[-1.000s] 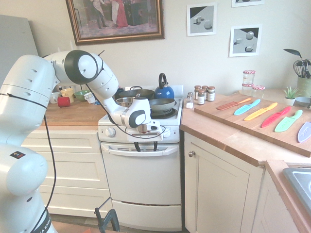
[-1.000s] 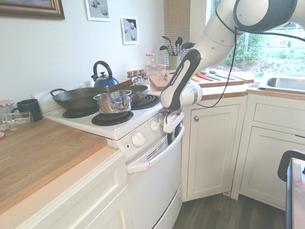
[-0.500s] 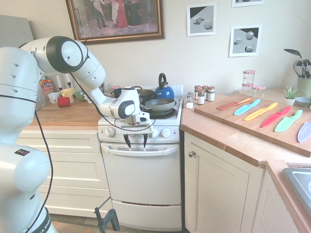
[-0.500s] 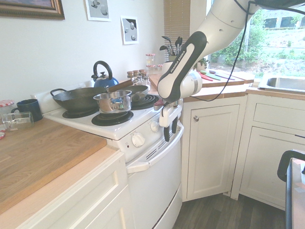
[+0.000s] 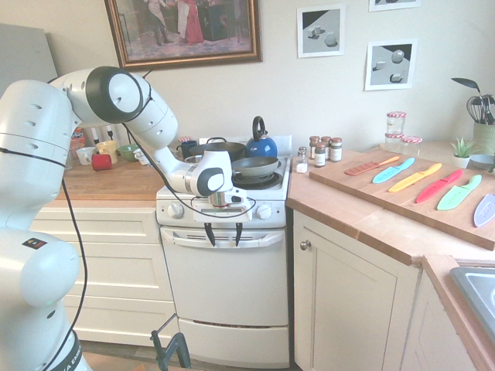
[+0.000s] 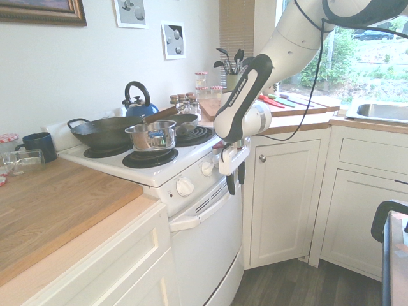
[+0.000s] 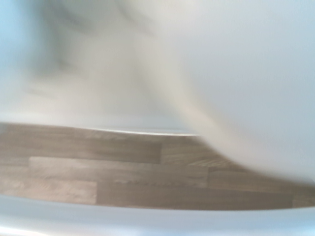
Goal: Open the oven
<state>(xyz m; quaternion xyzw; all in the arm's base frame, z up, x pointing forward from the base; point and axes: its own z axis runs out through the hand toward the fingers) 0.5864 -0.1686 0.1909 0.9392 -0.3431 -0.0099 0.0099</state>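
From the first outside view, going left to right, we see a red mug point(image 5: 101, 161) on the wooden counter point(image 5: 116, 182), to the left of the claw point(image 5: 223, 235) and higher than its fingertips; we see a dark wok point(image 5: 219, 147) behind the claw and above it, on the stovetop; we see the claw itself pointing down, open, its two dark fingers apart, at the front of the white oven point(image 5: 224, 278); the oven's wide handle point(image 5: 263, 240) is level with those fingertips, and the shut door spreads out below them; a blue kettle point(image 5: 261, 147) and a frying pan point(image 5: 255, 166) sit above and behind the claw; farther right of it, we see spice jars point(image 5: 320, 151), then a board point(image 5: 418, 189) with coloured knives on the other counter.
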